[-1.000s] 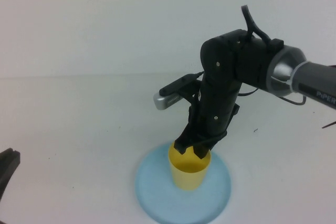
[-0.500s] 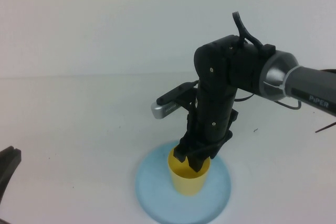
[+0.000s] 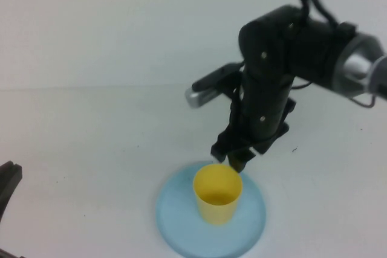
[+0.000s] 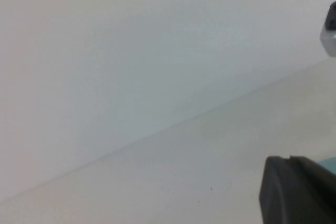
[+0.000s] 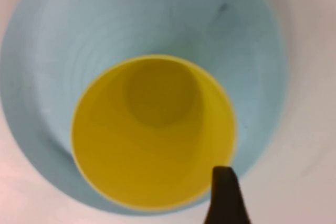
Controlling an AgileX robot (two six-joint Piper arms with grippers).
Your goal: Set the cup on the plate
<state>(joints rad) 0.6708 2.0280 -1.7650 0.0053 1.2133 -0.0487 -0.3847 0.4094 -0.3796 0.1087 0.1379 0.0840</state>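
Note:
The yellow cup (image 3: 217, 200) stands upright on the light blue plate (image 3: 175, 222) near the table's front. My right gripper (image 3: 232, 157) hangs just above the cup's far rim, open and empty, touching nothing. In the right wrist view I look down into the cup (image 5: 152, 129) on the plate (image 5: 63, 51), with one dark fingertip (image 5: 223, 192) over the near rim. My left gripper (image 3: 8, 180) hangs above the table's left edge, shut and empty; it shows in the left wrist view (image 4: 296, 190).
The white table (image 3: 91, 149) runs back to a plain white wall. The right arm's wrist camera (image 3: 202, 92) sticks out to the left above the plate. A sliver of the plate (image 4: 331, 162) shows in the left wrist view.
My right gripper has let go of the cup's rim and risen up and to the right. The cup stays standing on the plate. The left arm has risen slightly.

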